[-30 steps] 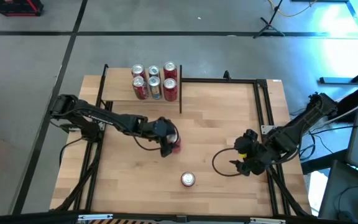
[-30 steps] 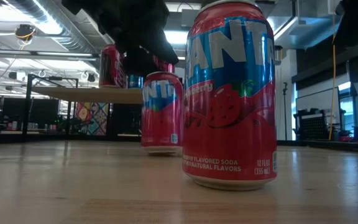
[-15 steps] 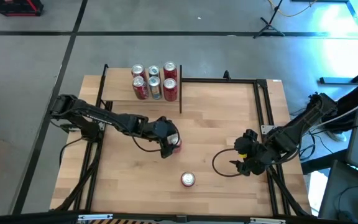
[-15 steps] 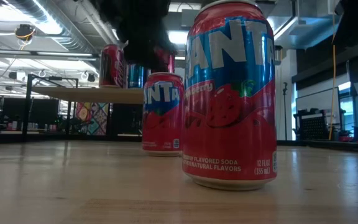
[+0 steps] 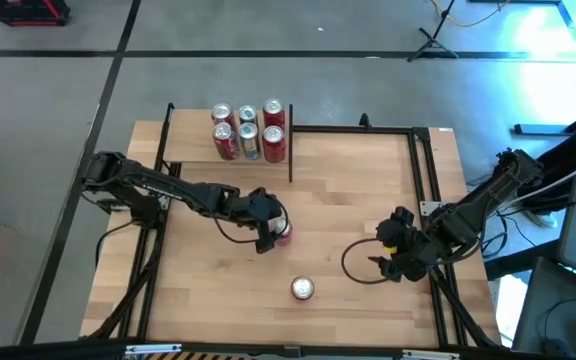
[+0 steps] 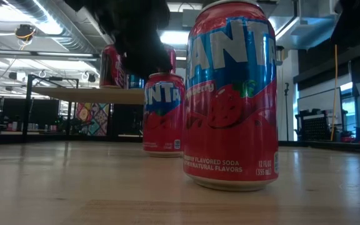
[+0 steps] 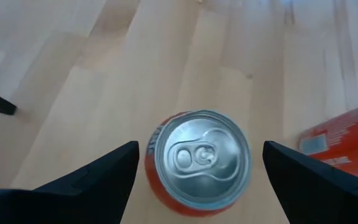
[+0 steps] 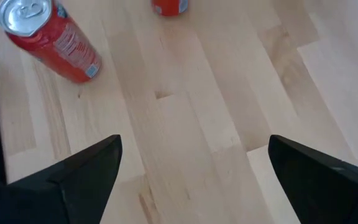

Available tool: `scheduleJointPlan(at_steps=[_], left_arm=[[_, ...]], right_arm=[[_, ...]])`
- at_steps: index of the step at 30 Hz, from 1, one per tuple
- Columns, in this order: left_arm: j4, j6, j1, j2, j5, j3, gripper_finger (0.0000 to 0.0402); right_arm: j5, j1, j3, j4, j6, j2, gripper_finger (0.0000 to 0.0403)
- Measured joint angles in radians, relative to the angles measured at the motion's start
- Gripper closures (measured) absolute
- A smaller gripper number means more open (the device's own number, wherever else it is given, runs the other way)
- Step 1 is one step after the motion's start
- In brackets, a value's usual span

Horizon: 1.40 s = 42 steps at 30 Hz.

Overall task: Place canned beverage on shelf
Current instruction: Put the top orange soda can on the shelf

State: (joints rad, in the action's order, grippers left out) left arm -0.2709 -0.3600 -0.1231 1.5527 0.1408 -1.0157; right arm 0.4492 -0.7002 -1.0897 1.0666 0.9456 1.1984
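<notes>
Nearest the table's front edge a red strawberry soda can (image 5: 302,289) stands alone and upright, bare light-wood tabletop (image 5: 198,290) open on both sides of it. Farther in, near the table's middle, a second red can (image 5: 283,234) stands upright between the spread fingers of the left gripper (image 5: 271,233); in the left wrist view its silver top (image 7: 199,160) sits in the gap, with a fingertip (image 7: 107,174) on either side and space showing between each and the can. The right gripper (image 5: 396,262) hovers near the right edge, fingers spread around nothing. At the far left corner the shelf (image 5: 193,148) holds six cans (image 5: 248,130) crowded at its right end; a black upright (image 5: 290,140) stands just beside them.
</notes>
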Motion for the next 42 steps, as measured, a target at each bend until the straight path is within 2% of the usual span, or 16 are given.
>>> scheduleJointPlan(at_steps=[10,17,21,27,32,42], left_arm=[[0.058,-0.02,0.001,0.103,-0.02,0.002,0.0075],[0.097,-0.084,0.017,0.109,-0.048,0.002,0.0136],[0.076,-0.119,0.021,0.078,-0.073,0.003,0.0138],[-0.017,-0.174,0.012,-0.061,-0.069,0.003,0.0138],[-0.143,-0.244,0.009,-0.236,-0.065,0.003,0.0138],[-0.474,-0.373,-0.007,-0.559,0.068,0.002,0.0138]], right_arm=[[0.013,0.0,0.0,-0.002,0.016,0.0,0.001],[0.014,0.0,0.0,0.0,0.014,0.0,0.0011],[0.012,0.0,0.0,0.007,-0.001,0.0,0.0011],[0.012,0.0,0.0,0.006,-0.007,0.0,0.0011],[0.015,0.0,0.0,0.005,-0.01,0.0,0.0011],[0.074,0.0,0.0,0.005,-0.011,0.0,0.0011]])
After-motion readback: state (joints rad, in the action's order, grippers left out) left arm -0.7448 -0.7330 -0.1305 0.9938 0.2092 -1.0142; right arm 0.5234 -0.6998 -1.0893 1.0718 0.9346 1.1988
